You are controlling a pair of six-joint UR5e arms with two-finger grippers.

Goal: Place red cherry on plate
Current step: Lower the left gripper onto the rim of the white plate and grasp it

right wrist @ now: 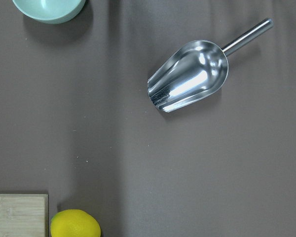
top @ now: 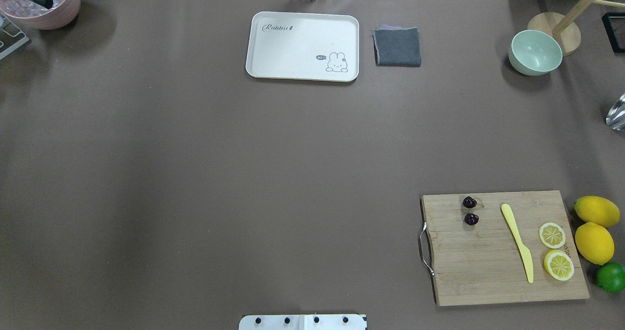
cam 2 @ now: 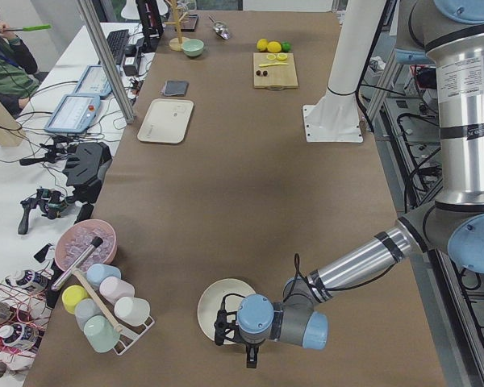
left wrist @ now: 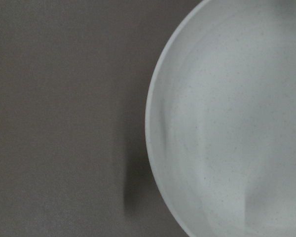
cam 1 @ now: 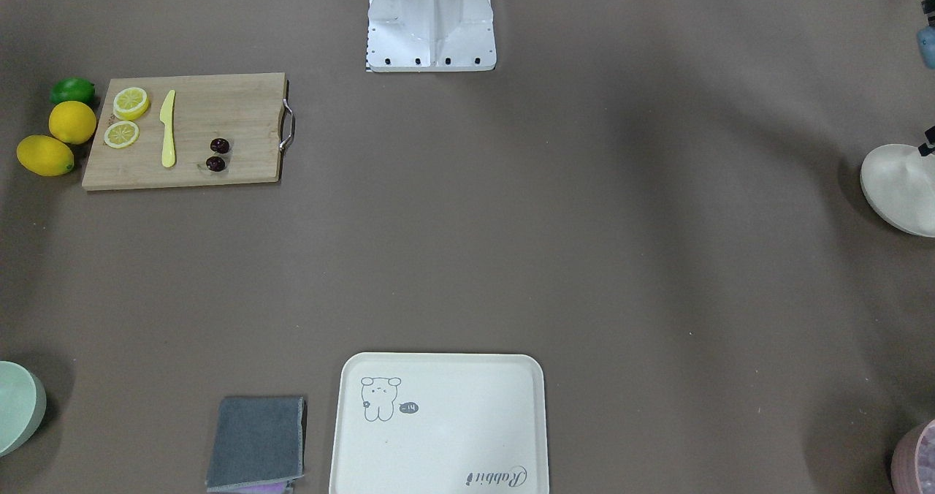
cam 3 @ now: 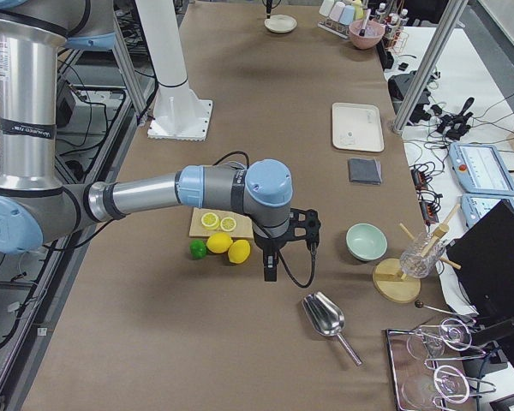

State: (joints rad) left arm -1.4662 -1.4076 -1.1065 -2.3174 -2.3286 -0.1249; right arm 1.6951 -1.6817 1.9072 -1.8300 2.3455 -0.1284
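Note:
The red cherry (cam 1: 218,154) (top: 470,210) is a pair of dark maroon balls lying on the wooden cutting board (top: 488,271), with nothing touching it. The cream plate (cam 1: 902,187) (cam 2: 222,310) sits far off at the table's left end and fills the right half of the left wrist view (left wrist: 227,118). My left gripper (cam 2: 251,357) hangs just beside that plate; I cannot tell whether it is open or shut. My right gripper (cam 3: 270,270) points down beyond the board's end near the lemons (cam 3: 230,248), and its state cannot be told either.
On the board lie a yellow knife (top: 517,242) and two lemon slices (top: 555,249); two lemons and a lime (top: 610,276) sit beside it. A rabbit tray (top: 302,46), grey cloth (top: 397,47), green bowl (top: 535,52), metal scoop (right wrist: 190,76) and pink bowl (top: 44,3) line the far side.

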